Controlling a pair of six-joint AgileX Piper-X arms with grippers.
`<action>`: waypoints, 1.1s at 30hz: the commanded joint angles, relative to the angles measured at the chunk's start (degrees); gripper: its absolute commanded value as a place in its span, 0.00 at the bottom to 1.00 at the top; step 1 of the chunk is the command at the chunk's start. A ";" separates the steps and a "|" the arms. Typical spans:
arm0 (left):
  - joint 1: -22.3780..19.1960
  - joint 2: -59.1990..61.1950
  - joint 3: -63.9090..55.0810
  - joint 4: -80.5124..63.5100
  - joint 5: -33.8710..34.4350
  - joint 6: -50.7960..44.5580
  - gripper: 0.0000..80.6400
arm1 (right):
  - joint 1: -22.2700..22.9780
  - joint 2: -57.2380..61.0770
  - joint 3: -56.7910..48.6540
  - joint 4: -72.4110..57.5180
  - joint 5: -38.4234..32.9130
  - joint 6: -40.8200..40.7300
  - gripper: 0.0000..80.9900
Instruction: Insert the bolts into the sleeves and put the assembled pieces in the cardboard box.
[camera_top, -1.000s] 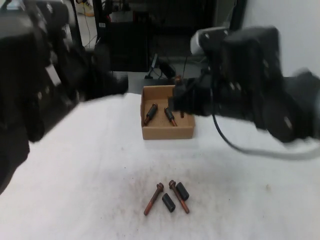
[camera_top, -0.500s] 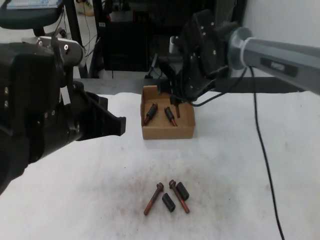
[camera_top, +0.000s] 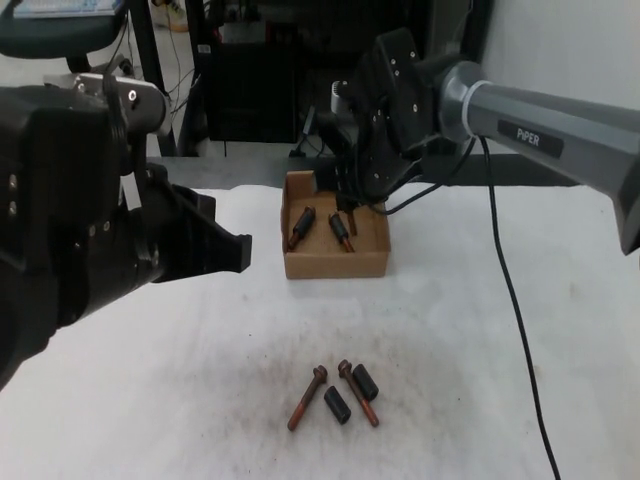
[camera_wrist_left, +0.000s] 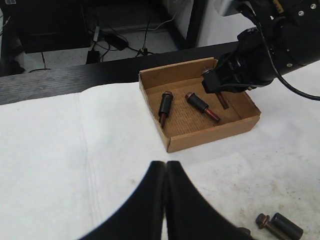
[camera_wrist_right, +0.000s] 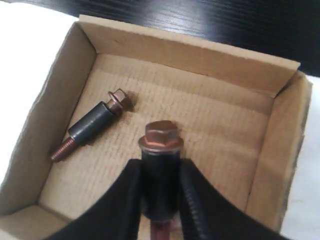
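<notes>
White cloth (camera_top: 480, 330) covers the bench (camera_wrist_left: 50, 85). Nearest lie two loose bolts (camera_top: 307, 397), with two black sleeves (camera_top: 337, 405) just beside them. Beyond, the left gripper (camera_wrist_left: 166, 167) hangs above the cloth, its jaws pressed together on nothing. Farther back sits the cardboard box (camera_top: 335, 265), with two assembled pieces (camera_wrist_left: 165, 104) on its floor. Over it the right gripper (camera_wrist_right: 160, 190) clamps a third assembled piece (camera_wrist_right: 161, 136) by the sleeve.
</notes>
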 joint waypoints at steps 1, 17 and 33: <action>0.00 -0.15 -0.27 -0.20 -0.50 -0.26 0.00 | -0.43 -0.40 -0.82 -0.94 -3.26 -2.10 0.35; 0.00 -0.15 -0.27 -0.10 16.04 -0.26 0.00 | -0.49 -4.51 -0.97 3.61 -2.85 -2.02 0.01; -0.92 8.05 -0.27 7.01 25.92 1.07 0.01 | -0.34 -30.65 19.40 10.43 -10.89 -0.61 0.01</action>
